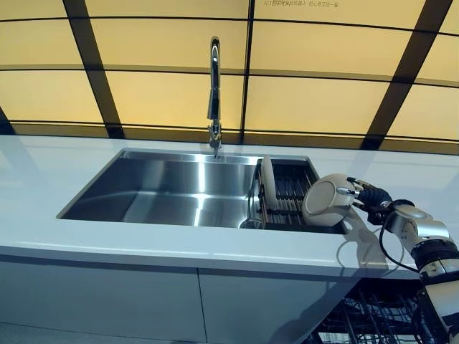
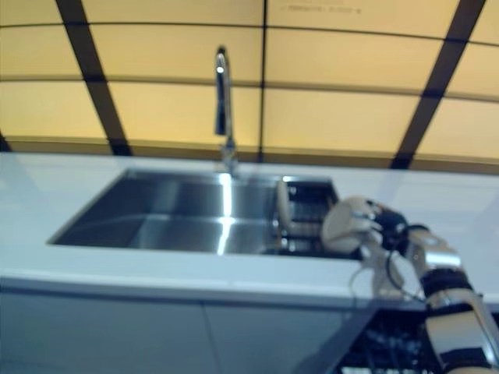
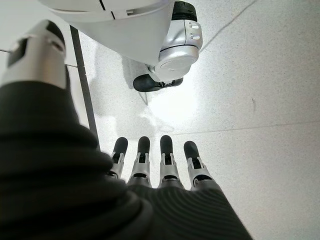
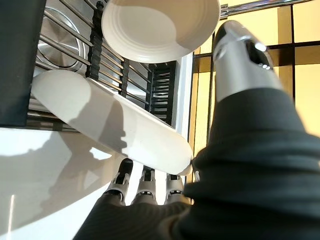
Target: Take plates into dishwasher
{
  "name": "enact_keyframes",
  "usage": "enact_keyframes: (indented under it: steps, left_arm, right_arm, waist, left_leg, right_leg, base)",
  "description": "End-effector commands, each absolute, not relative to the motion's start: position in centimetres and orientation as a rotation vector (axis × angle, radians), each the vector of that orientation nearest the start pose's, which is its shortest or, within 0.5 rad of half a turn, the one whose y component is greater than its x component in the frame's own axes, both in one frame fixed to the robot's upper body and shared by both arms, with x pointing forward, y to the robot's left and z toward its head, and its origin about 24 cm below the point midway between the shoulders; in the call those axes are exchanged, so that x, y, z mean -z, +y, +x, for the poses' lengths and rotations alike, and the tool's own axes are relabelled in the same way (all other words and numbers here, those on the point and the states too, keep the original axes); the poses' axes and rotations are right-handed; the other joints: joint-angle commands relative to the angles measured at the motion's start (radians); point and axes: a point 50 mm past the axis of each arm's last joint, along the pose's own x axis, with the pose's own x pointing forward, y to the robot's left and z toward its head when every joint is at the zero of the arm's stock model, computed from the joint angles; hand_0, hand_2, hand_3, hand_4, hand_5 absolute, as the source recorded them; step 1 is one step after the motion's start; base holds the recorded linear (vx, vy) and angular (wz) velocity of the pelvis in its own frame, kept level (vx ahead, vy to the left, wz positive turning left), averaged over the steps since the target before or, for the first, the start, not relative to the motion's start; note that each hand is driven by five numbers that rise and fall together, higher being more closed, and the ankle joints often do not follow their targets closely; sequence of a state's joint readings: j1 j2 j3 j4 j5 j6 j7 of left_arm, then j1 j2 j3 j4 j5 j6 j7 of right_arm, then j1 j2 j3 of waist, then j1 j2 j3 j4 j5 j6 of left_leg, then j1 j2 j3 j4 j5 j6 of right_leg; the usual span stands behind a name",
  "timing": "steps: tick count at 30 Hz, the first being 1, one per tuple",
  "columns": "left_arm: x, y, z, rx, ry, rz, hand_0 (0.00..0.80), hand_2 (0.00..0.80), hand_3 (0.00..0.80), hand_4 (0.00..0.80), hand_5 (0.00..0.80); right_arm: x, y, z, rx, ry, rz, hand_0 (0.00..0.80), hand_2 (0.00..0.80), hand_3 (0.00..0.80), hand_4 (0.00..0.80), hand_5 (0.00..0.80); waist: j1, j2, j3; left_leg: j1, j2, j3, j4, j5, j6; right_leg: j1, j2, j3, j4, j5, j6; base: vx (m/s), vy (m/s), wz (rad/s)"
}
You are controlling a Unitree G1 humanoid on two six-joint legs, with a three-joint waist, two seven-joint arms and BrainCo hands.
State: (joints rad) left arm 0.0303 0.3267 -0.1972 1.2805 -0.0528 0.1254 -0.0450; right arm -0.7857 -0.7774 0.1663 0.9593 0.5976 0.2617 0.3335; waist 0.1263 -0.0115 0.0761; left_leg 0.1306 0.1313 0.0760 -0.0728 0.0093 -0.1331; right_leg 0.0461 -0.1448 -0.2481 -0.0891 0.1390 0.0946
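Observation:
My right hand (image 1: 367, 198) is open by a cream plate (image 1: 325, 200), on edge over the sink's right end, just off the counter's rim. In the right wrist view the plate (image 4: 110, 120) sits by the open fingers (image 4: 146, 184), clear of the thumb. A second cream plate (image 1: 268, 182) stands upright in the dark wire rack (image 1: 292, 190) inside the sink, also visible as the plate (image 4: 160, 27) past the nearer one. My left hand (image 3: 167, 162) hangs over the floor with straight fingers, holding nothing.
A steel sink (image 1: 172, 190) with a tall faucet (image 1: 214, 93) is set in the white counter (image 1: 64, 179). An open dishwasher basket (image 1: 373, 315) shows below the counter at lower right. Yellow panels line the back wall.

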Motion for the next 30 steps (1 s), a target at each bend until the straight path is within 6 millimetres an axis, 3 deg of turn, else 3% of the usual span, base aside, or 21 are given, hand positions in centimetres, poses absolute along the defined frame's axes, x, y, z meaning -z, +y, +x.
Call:
enact_keyframes:
  steps: [1,21,30]
  left_arm:
    - [15.6,27.7,6.1,-0.027,1.451,0.403,0.0,0.0,0.0,0.0,0.0]
    - [15.8,27.2,6.2,-0.003,1.435,0.407,0.0,0.0,0.0,0.0,0.0]
    - [15.7,27.2,6.1,0.011,1.434,0.411,0.0,0.0,0.0,0.0,0.0]
  right_arm:
    - [-14.1,-31.4,36.8,-0.017,0.344,-0.1,0.0,0.0,0.0,0.0,0.0]
    - [-12.6,-31.1,36.7,0.019,0.388,0.033,0.0,0.0,0.0,0.0,0.0]
    - [-13.4,-31.8,36.7,0.062,0.335,0.043,0.0,0.0,0.0,0.0,0.0]
  waist:
    - [0.027,-0.031,0.044]
    - [0.038,-0.019,0.059]
    - [0.034,-0.014,0.059]
  left_leg:
    - [-0.044,-0.047,-0.019,-0.014,0.039,0.051]
    - [-0.05,-0.051,-0.03,-0.014,0.041,0.052]
    - [-0.051,-0.052,-0.031,-0.014,0.041,0.052]
  right_leg:
    - [0.06,-0.031,0.006,0.01,-0.05,0.017]
    - [0.057,-0.035,0.005,0.011,-0.051,0.017]
    - [0.055,-0.032,0.009,0.01,-0.049,0.018]
  base:
    - [0.0,0.0,0.0]
    - [0.0,0.0,0.0]
    - [0.0,0.0,0.0]
